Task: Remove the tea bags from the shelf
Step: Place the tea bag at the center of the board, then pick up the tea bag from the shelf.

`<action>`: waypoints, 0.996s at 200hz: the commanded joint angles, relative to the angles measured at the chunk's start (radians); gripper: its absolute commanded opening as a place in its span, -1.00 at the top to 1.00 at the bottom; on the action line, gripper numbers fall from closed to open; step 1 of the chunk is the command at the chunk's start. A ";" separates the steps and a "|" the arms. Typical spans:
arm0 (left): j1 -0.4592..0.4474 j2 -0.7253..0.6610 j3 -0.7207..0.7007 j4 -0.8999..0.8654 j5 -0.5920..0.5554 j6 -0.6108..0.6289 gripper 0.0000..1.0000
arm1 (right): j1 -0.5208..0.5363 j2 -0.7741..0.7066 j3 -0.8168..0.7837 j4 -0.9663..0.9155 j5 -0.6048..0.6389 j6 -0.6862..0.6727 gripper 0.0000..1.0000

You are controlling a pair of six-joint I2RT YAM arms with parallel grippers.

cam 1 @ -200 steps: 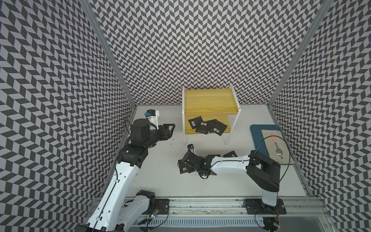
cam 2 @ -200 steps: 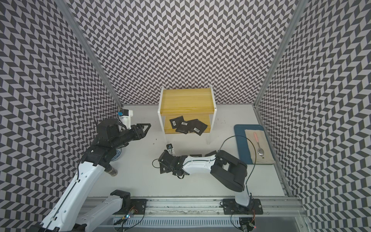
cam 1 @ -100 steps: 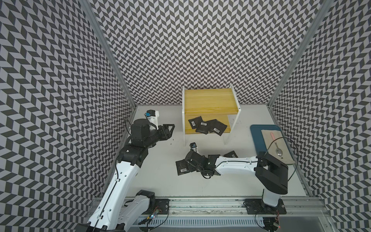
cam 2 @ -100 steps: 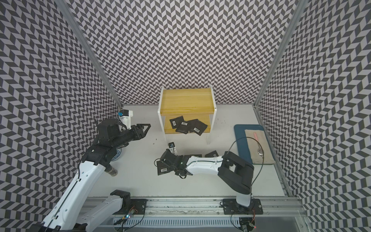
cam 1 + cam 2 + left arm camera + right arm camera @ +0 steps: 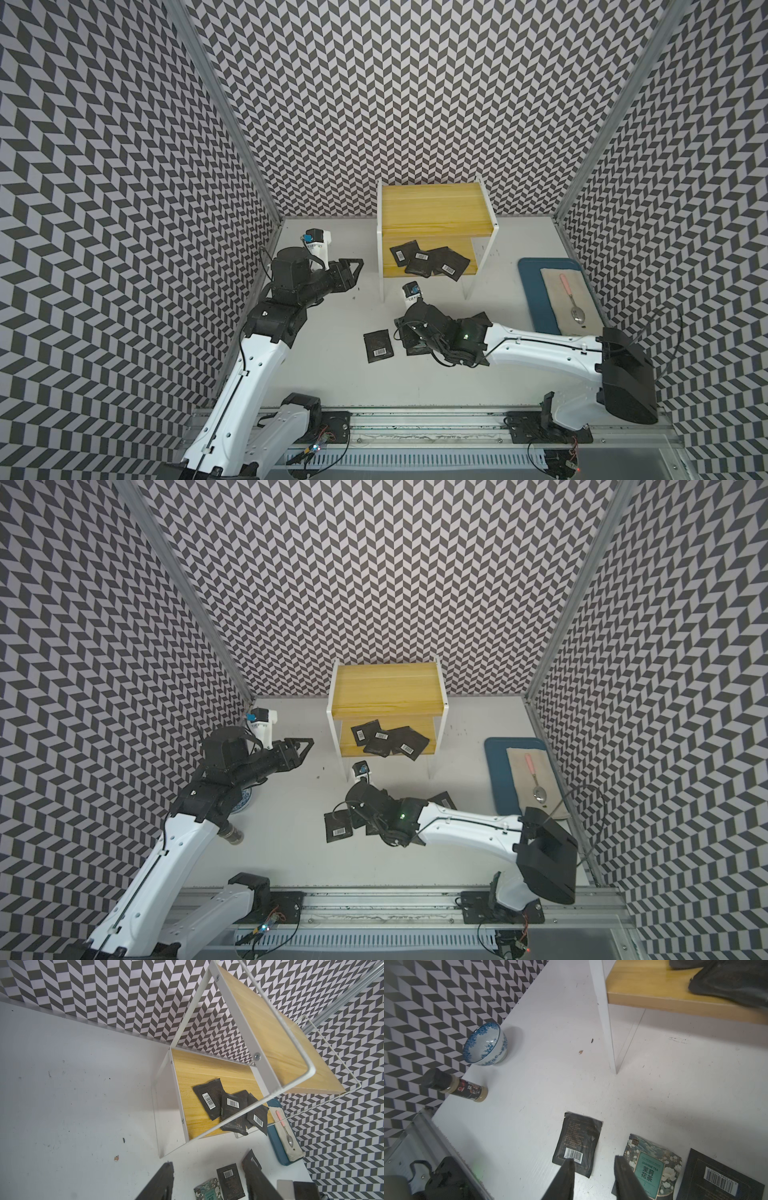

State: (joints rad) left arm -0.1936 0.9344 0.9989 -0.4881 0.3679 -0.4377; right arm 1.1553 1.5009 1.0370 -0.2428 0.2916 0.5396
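right end effector (image 5: 593,1159) has let go, jaws parted and empty, and the black sachet (image 5: 378,346) it carried a second ago now lies flat on the worktop (image 5: 324,374), barcode up. just beside it sit the green-white jasmine sachet (image 5: 652,1167) and another black one (image 5: 716,1178), all off the shelf (image 5: 379,257). further out, left end effector (image 5: 355,266) hovers released, holding nothing, pointed toward the shelf. at the back, a small overlapping heap of tea bags (image 5: 428,262) sits on the lower board (image 5: 197,1068). it looks like a drop-off step wrapping up, mid-task. next likely calls for a low reach under the upper board (image 5: 386,688), pinching one sachet's edge without dragging its neighbours.
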 commanded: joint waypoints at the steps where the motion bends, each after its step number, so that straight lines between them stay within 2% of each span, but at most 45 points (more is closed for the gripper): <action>1: 0.005 -0.029 -0.020 0.013 0.031 0.024 -0.16 | 0.006 -0.055 -0.032 0.044 -0.086 -0.077 0.26; 34: 0.001 -0.057 -0.041 -0.002 0.034 0.034 -0.16 | 0.006 -0.156 -0.054 0.022 -0.092 -0.105 0.15; 70: -0.010 -0.078 -0.054 -0.005 0.037 0.023 -0.15 | 0.004 -0.279 -0.034 0.003 -0.025 -0.141 0.06; 90: -0.022 -0.086 -0.062 0.018 0.051 0.005 -0.14 | -0.007 -0.323 -0.002 -0.021 -0.013 -0.154 -0.07; 106: -0.038 -0.087 -0.072 0.036 0.056 -0.008 -0.11 | -0.020 -0.329 0.044 -0.071 0.004 -0.160 -0.08; 180: -0.129 -0.111 -0.151 0.100 0.019 -0.067 -0.08 | -0.232 -0.388 0.178 -0.183 -0.100 -0.187 -0.12; 199: -0.149 -0.106 -0.164 0.118 0.010 -0.077 -0.08 | -0.271 -0.392 0.159 -0.184 -0.143 -0.181 -0.21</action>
State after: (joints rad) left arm -0.3195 0.8394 0.8520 -0.4248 0.3996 -0.4938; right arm 0.9264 1.1316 1.1934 -0.4160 0.2108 0.3679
